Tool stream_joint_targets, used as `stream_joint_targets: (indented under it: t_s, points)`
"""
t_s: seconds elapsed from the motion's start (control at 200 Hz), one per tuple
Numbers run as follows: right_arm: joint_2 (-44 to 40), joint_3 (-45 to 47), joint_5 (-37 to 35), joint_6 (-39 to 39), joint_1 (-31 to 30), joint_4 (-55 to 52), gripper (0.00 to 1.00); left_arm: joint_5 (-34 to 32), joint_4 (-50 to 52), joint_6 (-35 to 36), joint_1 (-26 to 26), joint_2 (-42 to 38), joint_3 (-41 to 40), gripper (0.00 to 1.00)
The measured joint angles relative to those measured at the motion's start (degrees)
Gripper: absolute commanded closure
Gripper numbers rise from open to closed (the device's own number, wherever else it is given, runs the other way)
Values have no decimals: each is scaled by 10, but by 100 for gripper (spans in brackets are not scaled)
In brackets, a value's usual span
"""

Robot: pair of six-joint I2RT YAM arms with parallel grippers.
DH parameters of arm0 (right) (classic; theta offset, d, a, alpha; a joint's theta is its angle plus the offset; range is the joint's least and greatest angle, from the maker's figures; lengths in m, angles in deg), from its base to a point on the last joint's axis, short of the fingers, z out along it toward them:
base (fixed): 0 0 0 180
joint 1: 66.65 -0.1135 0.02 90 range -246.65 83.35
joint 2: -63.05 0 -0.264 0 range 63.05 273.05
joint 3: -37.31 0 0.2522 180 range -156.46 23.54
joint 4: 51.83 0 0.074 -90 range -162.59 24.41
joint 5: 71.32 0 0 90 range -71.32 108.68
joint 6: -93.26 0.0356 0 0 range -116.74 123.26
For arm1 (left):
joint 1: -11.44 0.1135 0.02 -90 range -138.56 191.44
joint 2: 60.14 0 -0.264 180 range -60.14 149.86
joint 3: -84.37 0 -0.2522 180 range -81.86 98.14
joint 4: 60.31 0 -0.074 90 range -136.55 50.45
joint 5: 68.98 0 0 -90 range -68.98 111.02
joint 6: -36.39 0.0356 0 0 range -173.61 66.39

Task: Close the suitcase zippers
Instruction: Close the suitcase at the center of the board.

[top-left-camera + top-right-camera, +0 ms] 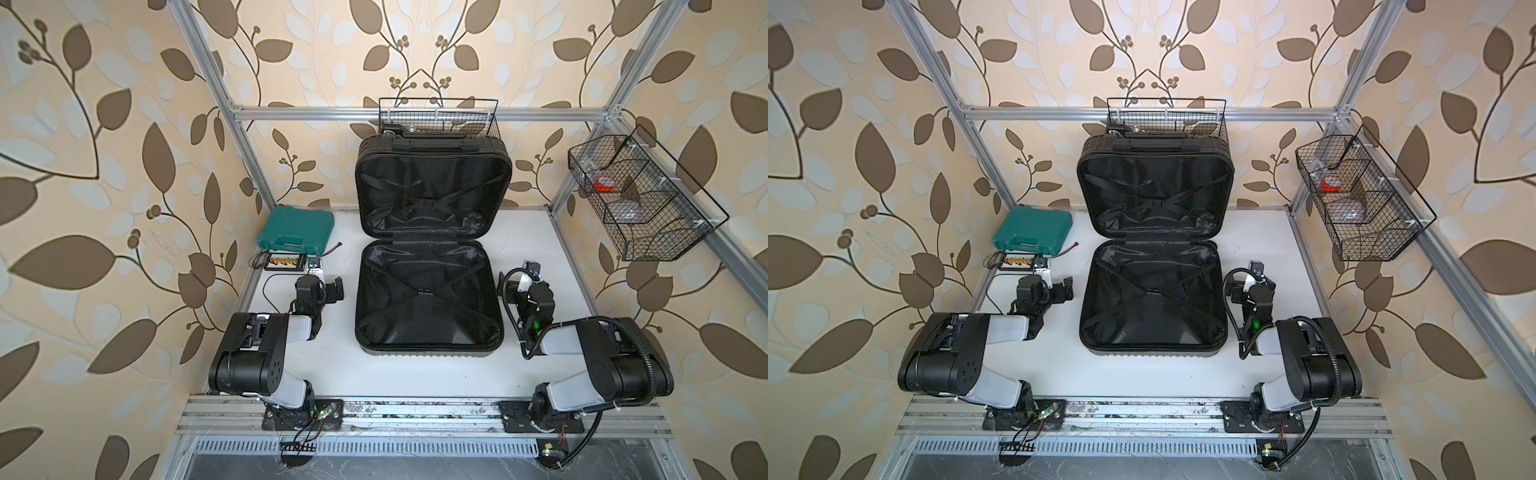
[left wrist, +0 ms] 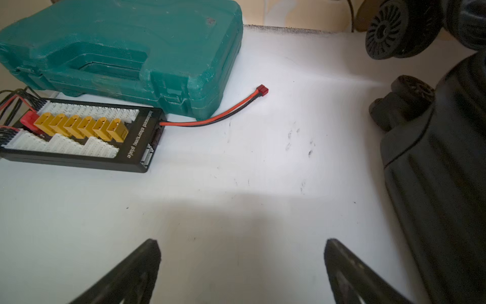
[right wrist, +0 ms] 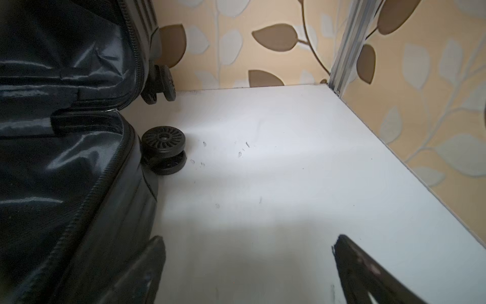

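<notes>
Seen from above, a black suitcase [image 1: 430,243] lies wide open in the middle of a white tabletop [image 1: 415,374], between two robot arms. Its near half rests flat, lining up. Its far half is tipped up toward the back wall, with its handle just under a wire basket [image 1: 438,116]. The zippers [image 3: 105,179] run as a dark toothed track around each rim. They are undone, and no pull can be made out.

The left end effector [image 2: 242,246] hangs low over bare tabletop just beside the suitcase's left side, its jaws spread wide with nothing between them. The right end effector [image 3: 248,240] mirrors it on the right side, near a wheel [image 3: 163,142], and is also spread wide and empty. This looks like a ready pose, with one arm placed for each side of the rim.

The task appears not yet begun: the raised half probably has to fold down before the zippers can run.

A teal tool case [image 1: 296,226] and a charging board [image 1: 286,262] sit at the far left, apart from the suitcase.
</notes>
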Motion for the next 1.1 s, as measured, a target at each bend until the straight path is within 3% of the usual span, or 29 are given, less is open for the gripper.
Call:
stream_joint_targets:
  t_s: [0.69, 0.92, 1.015, 1.1]
  points:
    - [0, 0, 0, 0, 0, 0, 0, -8, 6, -2, 0, -1, 1, 1]
    - [-74, -42, -39, 17, -2, -111, 0, -106, 203, -86, 0, -122, 70, 1]
    - [-113, -54, -45, 23, -2, -138, 0, -113, 301, -154, 0, -181, 113, 1]
    - [-152, -54, -45, 28, -2, -167, 0, -80, 368, -217, 0, -233, 133, 2]
